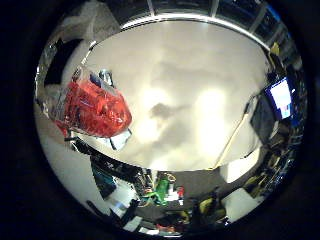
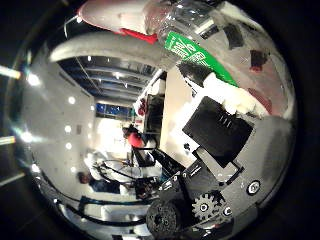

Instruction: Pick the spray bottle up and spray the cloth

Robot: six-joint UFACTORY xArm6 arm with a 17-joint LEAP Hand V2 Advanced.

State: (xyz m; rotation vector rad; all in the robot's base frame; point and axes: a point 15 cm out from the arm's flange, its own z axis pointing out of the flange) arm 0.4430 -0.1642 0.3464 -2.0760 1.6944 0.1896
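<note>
The spray bottle is close against the palm. In the thumb side palm view its clear body with a green label (image 2: 192, 47) fills one edge, with red and white parts of its head (image 2: 112, 14) beside it. In the little finger side palm view the bottle's lower body, with red liquid in it (image 1: 95, 106), stands out over a white tabletop (image 1: 190, 90) with soft reflections. My right hand (image 2: 218, 132) shows black and white fingers curled against the bottle's side.
A thin pale stick (image 1: 235, 130) lies on the white surface. Past the surface's edge are cluttered items, some green (image 1: 160, 188), and a lit screen (image 1: 280, 97). The thumb side palm view looks out into a room with ceiling lights (image 2: 70, 100).
</note>
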